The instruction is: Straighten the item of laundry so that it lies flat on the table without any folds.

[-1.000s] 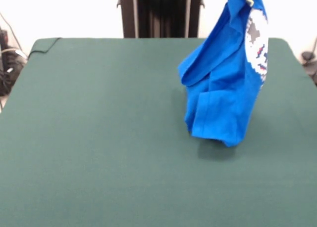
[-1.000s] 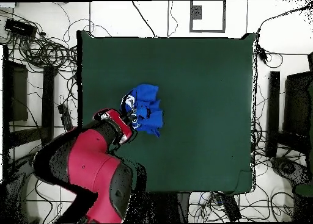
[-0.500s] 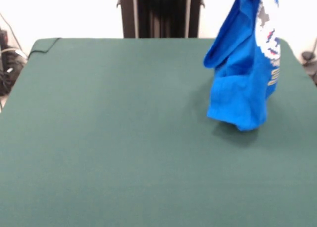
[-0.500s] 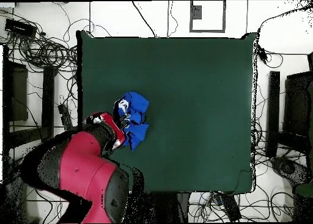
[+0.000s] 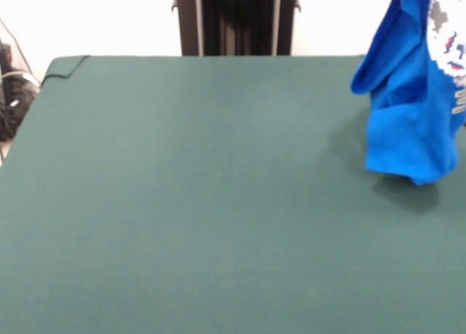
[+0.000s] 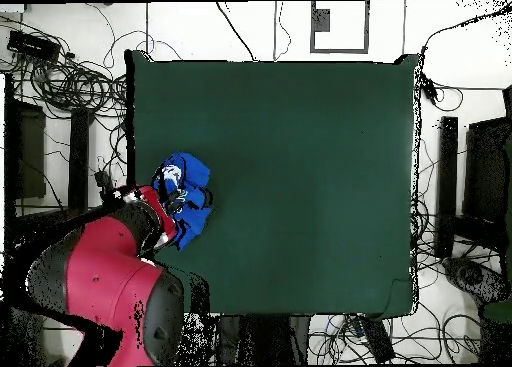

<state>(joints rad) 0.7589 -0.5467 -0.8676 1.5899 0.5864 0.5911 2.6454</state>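
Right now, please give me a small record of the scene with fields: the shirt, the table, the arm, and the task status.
shirt: blue T-shirt, hanging bunched from above, at the right edge of the front view; part of the white print shows
lowest part: at or just above the table; contact cannot be judged
table: dark green table, mostly bare
arm: red arm reaches the shirt near one table edge in the overhead view
fingers: out of the front view
status: not flat yet

arm (image 6: 105, 283): big, round, fat tube shape | colour: bright red shell | joints: black bands and black patches | far end: thinner, red with black parts | tool: hidden, cannot tell
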